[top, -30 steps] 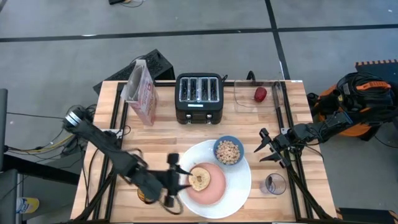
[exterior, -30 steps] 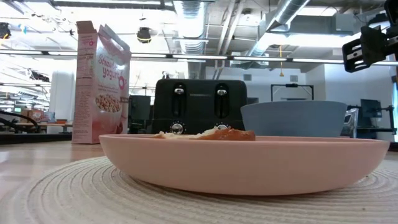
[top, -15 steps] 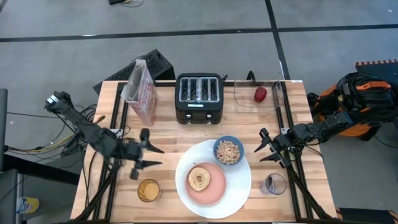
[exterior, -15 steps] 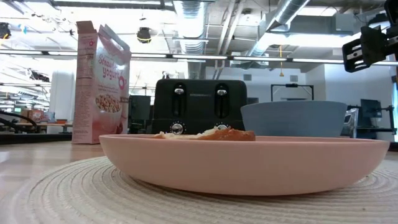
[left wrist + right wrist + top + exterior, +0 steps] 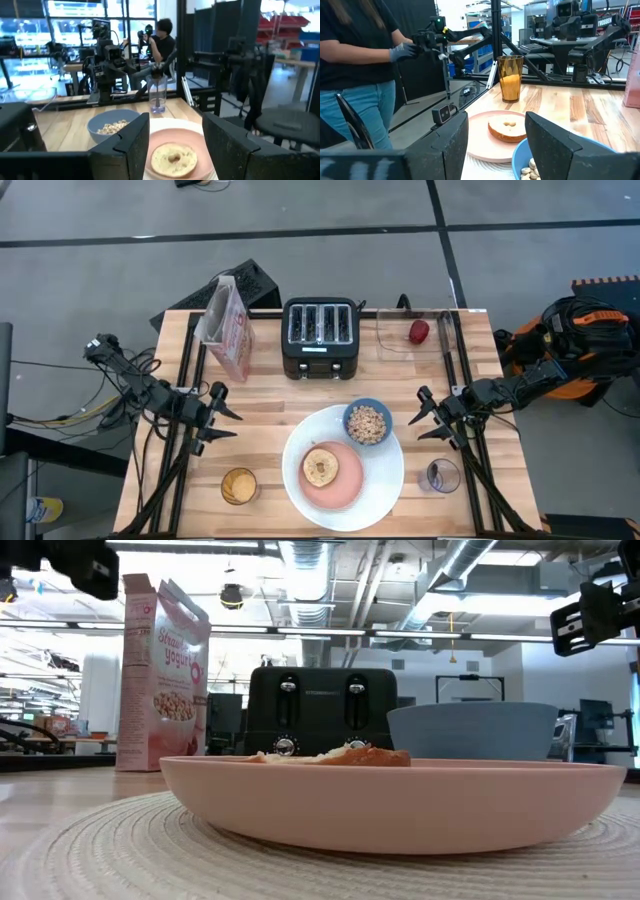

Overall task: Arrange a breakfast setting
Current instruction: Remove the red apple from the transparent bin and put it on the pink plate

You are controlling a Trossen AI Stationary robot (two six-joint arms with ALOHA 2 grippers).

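Behind pink plate [image 5: 331,472]: toaster [image 5: 320,337], cereal box [image 5: 228,328].

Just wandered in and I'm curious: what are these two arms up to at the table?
They are laying out breakfast. A bagel half sits on a pink plate atop a big white plate, with a blue bowl of cereal on its rim. Right now neither arm holds anything: the left gripper and right gripper hover on either side, jaws open.
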